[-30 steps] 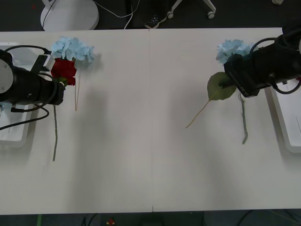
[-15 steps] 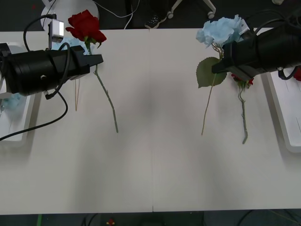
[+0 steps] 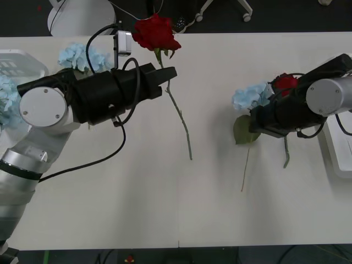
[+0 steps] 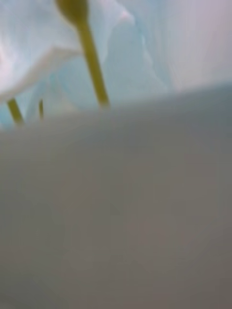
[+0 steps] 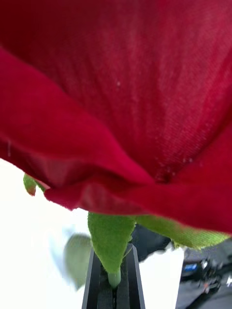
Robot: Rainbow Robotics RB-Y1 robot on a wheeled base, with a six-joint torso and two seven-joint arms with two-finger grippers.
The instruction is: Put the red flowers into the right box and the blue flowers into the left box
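My left gripper [image 3: 168,73] pinches a red rose [image 3: 155,32] by its stem just under the bloom, held high over the table's [image 3: 137,209] far edge. My right gripper [image 3: 254,125] grips a blue flower [image 3: 250,96] low at right, beside another rose [image 3: 286,82]. No readable writing. Open tabletop lies between my arms.

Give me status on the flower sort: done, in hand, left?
Done: one blue flower seems to lie in the left box. In hand: left pincer holds a red rose; right pincer carries a blue cluster. Left: another rose and blue cluster on the table.
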